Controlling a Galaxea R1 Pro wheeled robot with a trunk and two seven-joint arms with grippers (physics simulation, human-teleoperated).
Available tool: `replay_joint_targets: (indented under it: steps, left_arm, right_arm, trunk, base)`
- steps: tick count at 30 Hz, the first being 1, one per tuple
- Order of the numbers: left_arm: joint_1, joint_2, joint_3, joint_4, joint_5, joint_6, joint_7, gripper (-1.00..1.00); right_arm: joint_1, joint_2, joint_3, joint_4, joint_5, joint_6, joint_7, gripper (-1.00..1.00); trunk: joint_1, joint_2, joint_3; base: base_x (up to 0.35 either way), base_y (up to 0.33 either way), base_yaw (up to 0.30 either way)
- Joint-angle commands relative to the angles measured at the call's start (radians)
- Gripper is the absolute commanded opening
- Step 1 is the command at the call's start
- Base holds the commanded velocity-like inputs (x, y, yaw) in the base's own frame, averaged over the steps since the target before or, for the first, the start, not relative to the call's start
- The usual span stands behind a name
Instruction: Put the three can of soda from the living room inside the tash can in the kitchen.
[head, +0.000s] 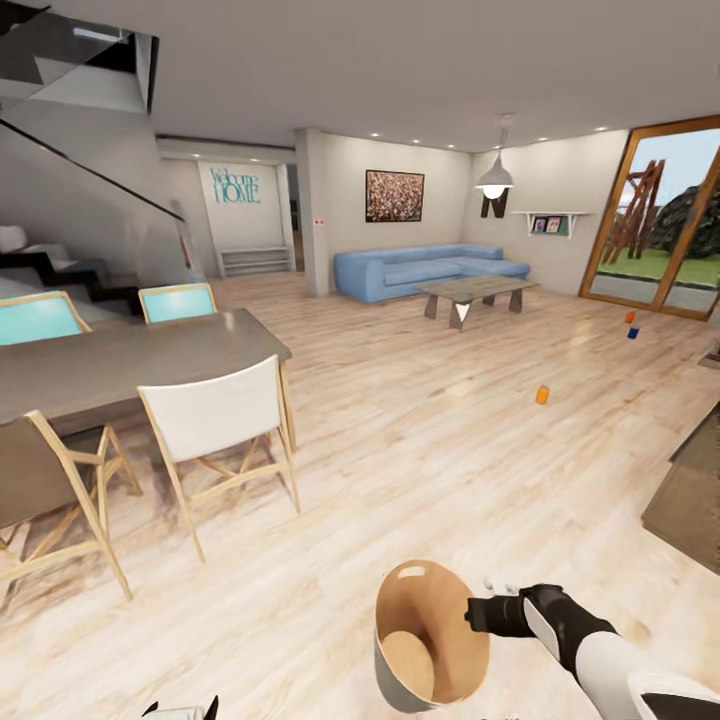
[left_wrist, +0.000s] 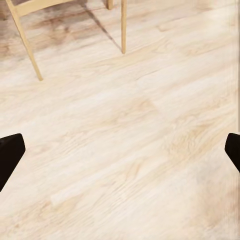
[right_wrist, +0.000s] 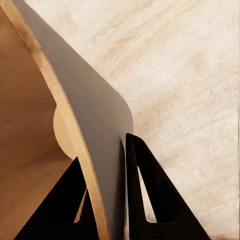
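The trash can hangs low in front of me, grey outside and glossy brown inside, empty. My right gripper is shut on its rim; in the right wrist view the two dark fingers pinch the can's wall between them. Far across the floor lie the soda cans: one orange can in the open, another orange can and the dark blue can close together near the glass door. My left gripper is open over bare floor with nothing between its fingers.
A dining table with a white chair and other chairs stands to the left. Blue sofa and coffee table sit at the back. A dark raised block stands at the right, and stairs at the far left.
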Motion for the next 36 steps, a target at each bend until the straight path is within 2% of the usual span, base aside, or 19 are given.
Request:
replay_joint_targets:
  steps: [1, 6, 12, 16, 20, 26, 36]
  left_arm:
    - [0.001, 0.0, -0.002, -0.003, 0.001, -0.001, 0.0, 1.0]
    - [0.003, 0.0, -0.005, -0.006, 0.0, -0.002, -0.001, 1.0]
    - [0.004, 0.0, -0.006, -0.009, 0.0, -0.003, -0.001, 1.0]
    - [0.004, 0.0, -0.006, -0.009, 0.0, -0.003, -0.001, 1.0]
    - [0.004, 0.0, -0.006, -0.009, 0.0, -0.003, -0.001, 1.0]
    - [0.004, 0.0, -0.006, -0.009, 0.0, -0.003, -0.001, 1.0]
    - [0.004, 0.0, -0.006, -0.008, 0.0, -0.003, -0.001, 1.0]
  right_arm:
    - [-0.001, 0.0, -0.017, -0.005, -0.02, 0.024, 0.006, -1.0]
    - [-0.001, 0.001, -0.018, -0.009, -0.02, 0.051, 0.006, -1.0]
    - [-0.001, 0.002, -0.019, -0.012, -0.02, 0.058, 0.007, -1.0]
    - [-0.001, 0.002, -0.061, -0.012, -0.019, 0.054, 0.006, -1.0]
    - [-0.001, 0.002, -0.084, -0.013, -0.018, 0.052, 0.005, -1.0]
    - [-0.001, 0.004, -0.089, -0.013, -0.017, 0.051, 0.001, -1.0]
    - [-0.001, 0.001, -0.091, -0.014, -0.017, 0.051, 0.001, -1.0]
  trunk:
    - [0.0, 0.0, 0.0]
    - [0.0, 0.0, 0.0]
    - [0.0, 0.0, 0.0]
    - [0.0, 0.0, 0.0]
    - [0.0, 0.0, 0.001]
    - [0.0, 0.0, 0.003]
    - [0.0, 0.0, 0.002]
  base:
    - [0.0, 0.0, -0.155]
    - [0.079, 0.0, -0.203]
    - [0.268, 0.0, -0.241]
    - [0.316, 0.0, -0.249]
    - [0.321, 0.0, -0.25]
    - [0.323, 0.0, -0.212]
    - [0.323, 0.0, -0.059]
